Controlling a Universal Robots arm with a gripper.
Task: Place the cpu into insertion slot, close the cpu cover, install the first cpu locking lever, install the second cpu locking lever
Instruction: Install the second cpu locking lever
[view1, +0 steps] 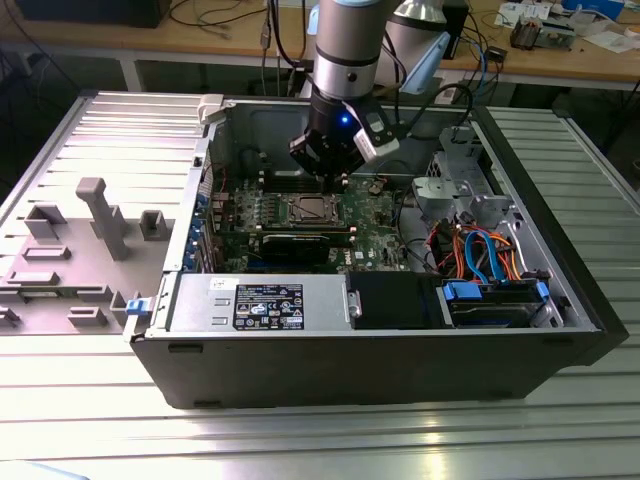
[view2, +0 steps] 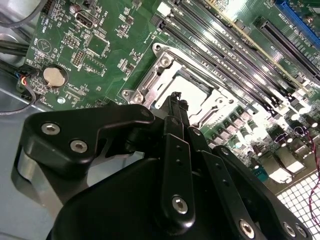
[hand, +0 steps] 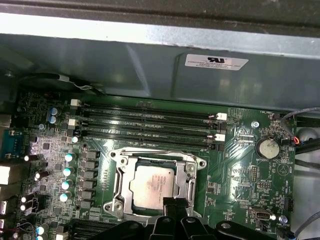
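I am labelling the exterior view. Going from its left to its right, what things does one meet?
Grey plastic fixture → blue latch → labelled power supply box → cpu in its insertion slot, hand close by → blue and orange cables.

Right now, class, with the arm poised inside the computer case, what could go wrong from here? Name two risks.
1. The gripper sits right at the cpu cover; a skewed push might scrape the cpu.
2. The memory slots lie just beside the socket, so a sideways drift could knock them.
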